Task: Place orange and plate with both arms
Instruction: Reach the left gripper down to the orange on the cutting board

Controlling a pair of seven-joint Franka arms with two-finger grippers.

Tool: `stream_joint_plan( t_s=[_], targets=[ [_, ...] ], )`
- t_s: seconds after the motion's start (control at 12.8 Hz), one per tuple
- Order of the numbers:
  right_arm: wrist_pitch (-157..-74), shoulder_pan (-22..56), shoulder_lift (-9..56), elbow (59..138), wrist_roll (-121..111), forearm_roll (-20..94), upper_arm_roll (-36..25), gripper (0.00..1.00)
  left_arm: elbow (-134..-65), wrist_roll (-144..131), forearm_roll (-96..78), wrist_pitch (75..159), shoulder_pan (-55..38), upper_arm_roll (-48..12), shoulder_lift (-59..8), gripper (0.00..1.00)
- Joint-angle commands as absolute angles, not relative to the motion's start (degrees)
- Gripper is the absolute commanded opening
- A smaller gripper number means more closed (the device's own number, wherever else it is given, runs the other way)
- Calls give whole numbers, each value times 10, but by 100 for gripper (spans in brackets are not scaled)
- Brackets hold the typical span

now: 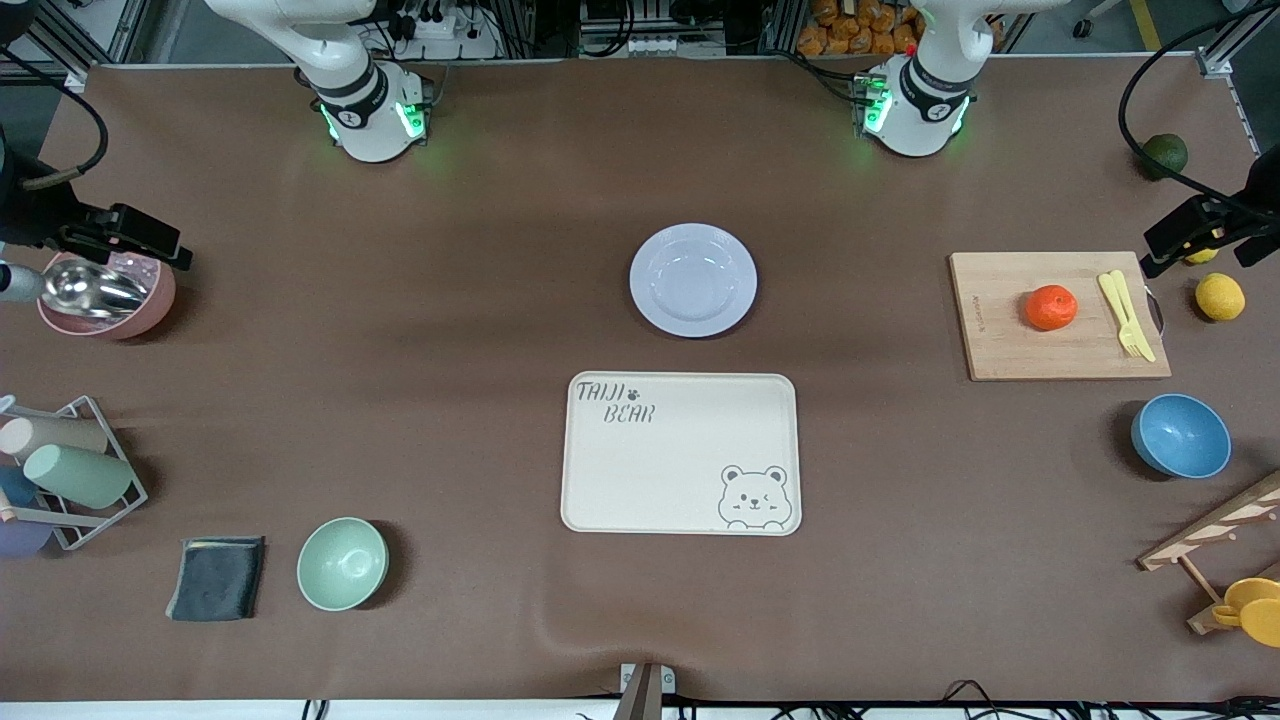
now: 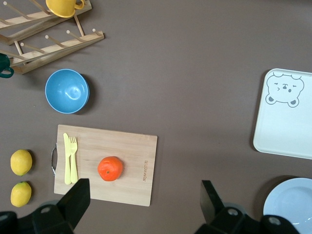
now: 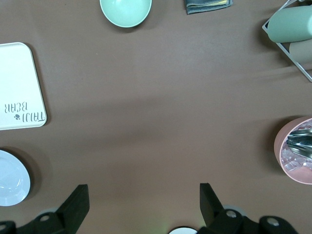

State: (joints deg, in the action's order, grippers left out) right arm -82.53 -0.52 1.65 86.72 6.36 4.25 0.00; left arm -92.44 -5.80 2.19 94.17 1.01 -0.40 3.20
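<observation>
The orange (image 1: 1051, 307) sits on a wooden cutting board (image 1: 1000, 340) toward the left arm's end of the table; it also shows in the left wrist view (image 2: 110, 168). The lavender-white plate (image 1: 693, 279) lies on the brown mat mid-table, farther from the front camera than the cream bear tray (image 1: 680, 452). Its edge shows in both wrist views (image 2: 292, 204) (image 3: 10, 178). My left gripper (image 1: 1195, 232) (image 2: 145, 200) is open and empty, high beside the board's end. My right gripper (image 1: 130, 238) (image 3: 144, 200) is open and empty, high over bare table, off to one side of the pink bowl (image 1: 120, 300).
A yellow fork and knife (image 1: 1126, 313) lie on the board. Two lemons (image 1: 1220, 296), a dark green fruit (image 1: 1164, 153), a blue bowl (image 1: 1180, 436) and a wooden rack (image 1: 1215, 530) are near the left arm's end. A green bowl (image 1: 342, 563), cloth (image 1: 217, 578) and cup rack (image 1: 70, 470) are near the right arm's end.
</observation>
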Motion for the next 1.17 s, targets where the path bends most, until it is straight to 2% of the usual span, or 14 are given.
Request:
stream_joint_plan(
  t_s=[0.0, 0.31, 0.47, 0.78, 1.09],
  targets=[
    [-824, -6, 4, 874, 72, 30, 4, 100, -916, -59, 18, 919, 10, -7, 33, 100],
    [-824, -7, 5, 875, 67, 31, 3, 100, -927, -55, 18, 918, 17, -7, 12, 100],
    [-823, -8, 7, 875, 62, 33, 3, 100, -968, -56, 25, 955, 24, -5, 2, 100],
    [-823, -8, 11, 875, 64, 37, 3, 100, -1148, -41, 25, 1109, 76, -6, 30, 100],
    [-822, -7, 18, 882, 69, 59, 3, 100, -1285, -32, 25, 1220, 110, -6, 35, 100]
  ],
)
